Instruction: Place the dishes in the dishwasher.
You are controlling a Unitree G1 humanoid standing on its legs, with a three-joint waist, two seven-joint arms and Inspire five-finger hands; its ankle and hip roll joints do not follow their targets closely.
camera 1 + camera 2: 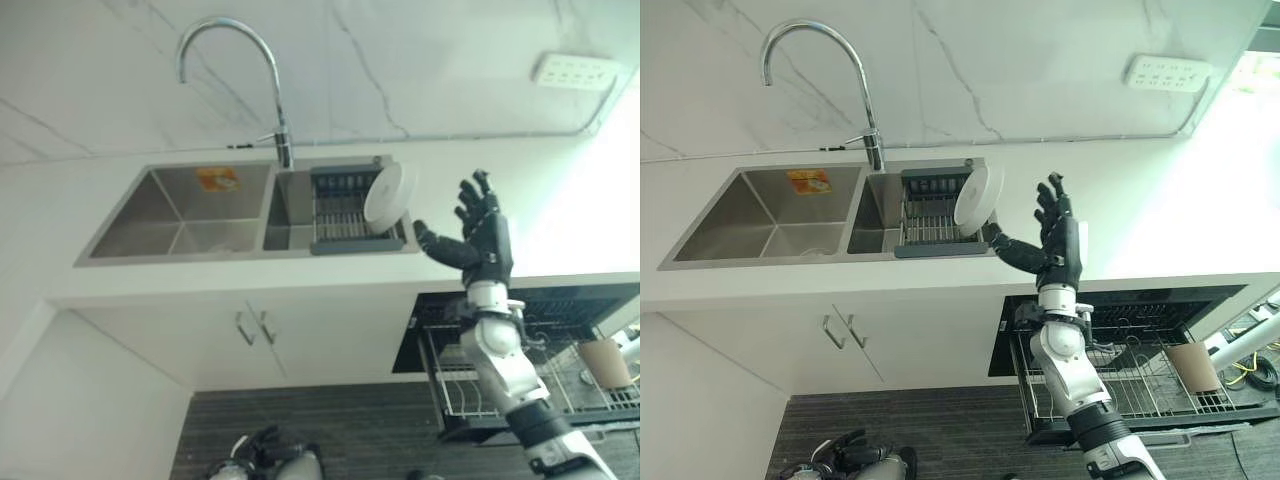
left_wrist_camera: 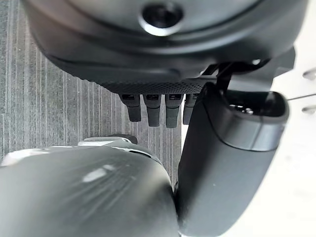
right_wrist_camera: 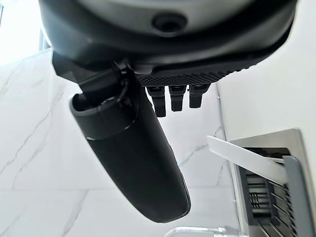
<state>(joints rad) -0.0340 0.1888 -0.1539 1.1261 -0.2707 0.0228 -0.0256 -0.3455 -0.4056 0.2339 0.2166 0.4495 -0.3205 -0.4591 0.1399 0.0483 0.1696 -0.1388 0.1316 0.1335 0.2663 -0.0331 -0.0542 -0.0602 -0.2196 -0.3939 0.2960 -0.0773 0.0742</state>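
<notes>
Plate (image 1: 977, 200): white and round, standing on edge and tilted, in the dark drying rack (image 1: 935, 215) that sits in the right-hand basin of the steel double sink (image 1: 770, 215). The plate leans at the rack's right end, near the sink's right rim. The right wrist view shows the same plate (image 3: 247, 157) edge-on above the rack's bars.

Right hand (image 1: 1058, 240): raised in front of the counter (image 1: 1160, 215), just to the right of the plate and apart from it. Its fingers are spread and straight, pointing upward; the thumb reaches left toward the plate's lower edge without touching it. The hand holds nothing.

Left hand (image 2: 158, 106): seen in its own wrist view over the dark striped floor (image 2: 44, 98), fingers short and relaxed, thumb extended, nothing in its grasp.

Dishwasher (image 1: 1140, 375): set below the counter to the right of the white cabinet doors (image 1: 850, 335), open, with its wire basket (image 1: 1145, 385) pulled out. A brown cup (image 1: 1193, 368) stands tilted in the basket's right part.

Other fittings: a curved chrome tap (image 1: 855, 85) rises behind the sink's divider. A white socket strip (image 1: 1168, 72) is fixed to the marble wall at upper right. An orange sticker (image 1: 807, 181) marks the left basin's back wall.
</notes>
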